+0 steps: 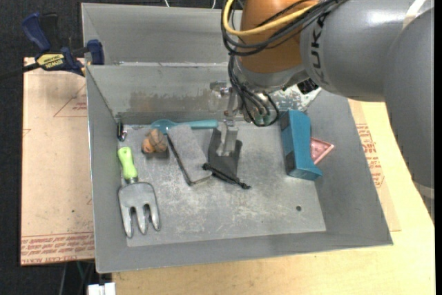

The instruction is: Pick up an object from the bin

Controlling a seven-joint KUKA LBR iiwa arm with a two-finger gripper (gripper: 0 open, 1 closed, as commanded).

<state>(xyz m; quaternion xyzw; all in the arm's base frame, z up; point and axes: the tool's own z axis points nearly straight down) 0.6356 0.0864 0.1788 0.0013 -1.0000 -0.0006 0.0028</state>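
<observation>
Jaws down near the middle of the grey bin, right above a black flat wedge-like thing that lies at bin centre; contact likely, but cannot tell whether they are released or clenched. Grey slab just beside the black thing at 9 o'clock, brown shell-like lump beyond it. Teal spoon at 10 o'clock. Green-handled grey fork at 8 o'clock, well apart. Blue box at 3 o'clock, pink triangle touching its far side.
</observation>
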